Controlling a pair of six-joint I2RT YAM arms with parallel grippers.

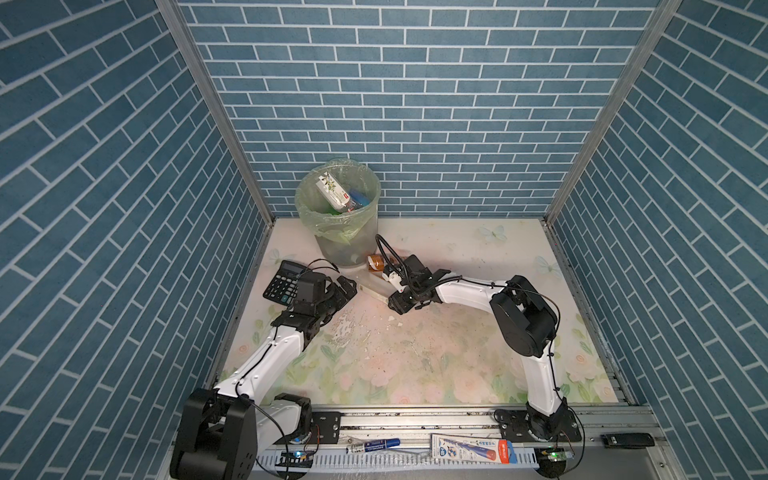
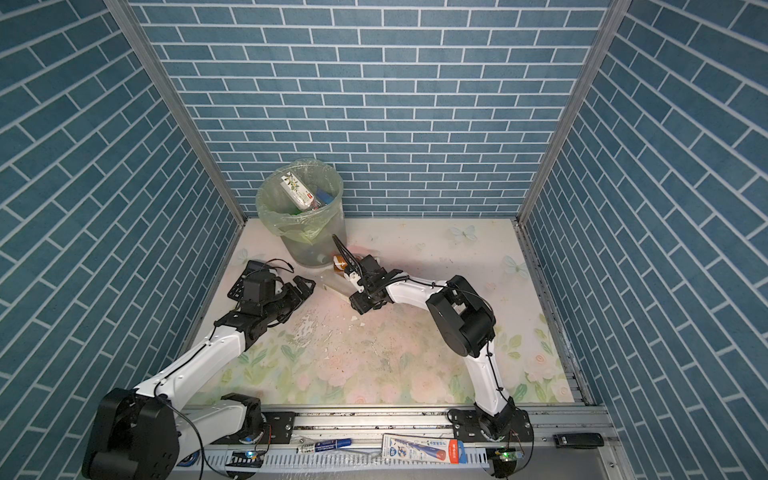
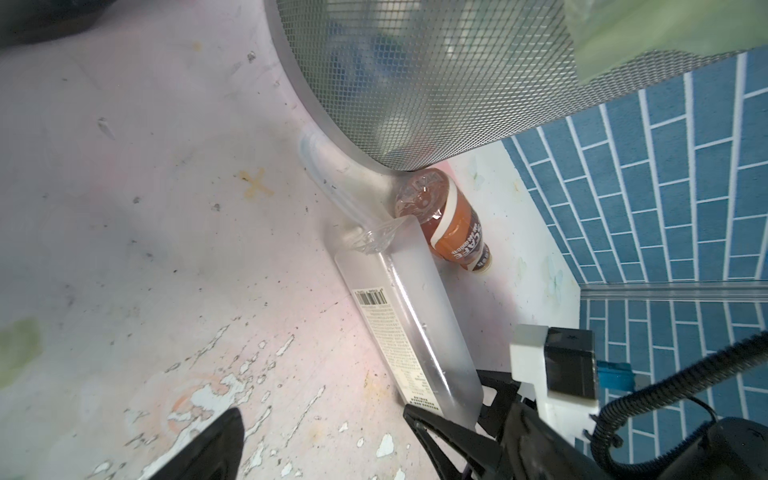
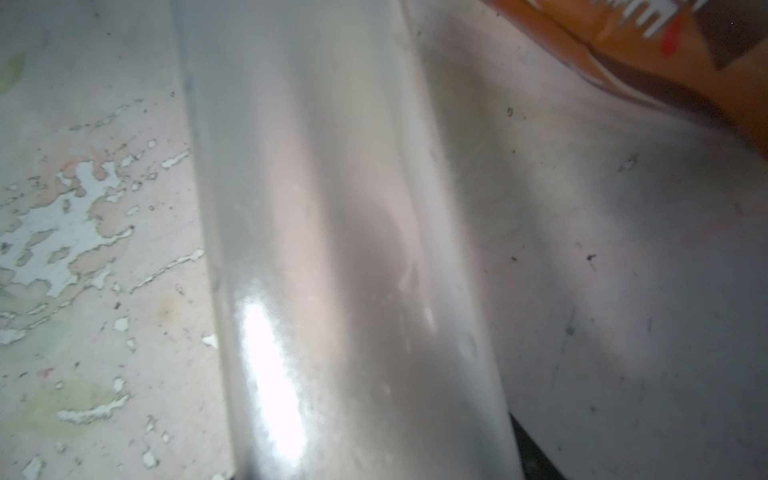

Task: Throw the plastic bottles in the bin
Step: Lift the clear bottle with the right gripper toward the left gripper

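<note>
Frosted clear plastic bottle (image 3: 411,316) lies beside the bin (image 1: 332,249), its end pinched by the right gripper (image 3: 444,392); a brown-wrapped bottle (image 1: 375,262) rests against the bin's base. Left gripper (image 1: 348,286) hangs spread near the bin.

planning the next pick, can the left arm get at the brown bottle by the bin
Probably not directly: the brown bottle lies by the bin, and the clear bottle, with the jaws of the right arm around its end, lies across the path from the left arm.
</note>
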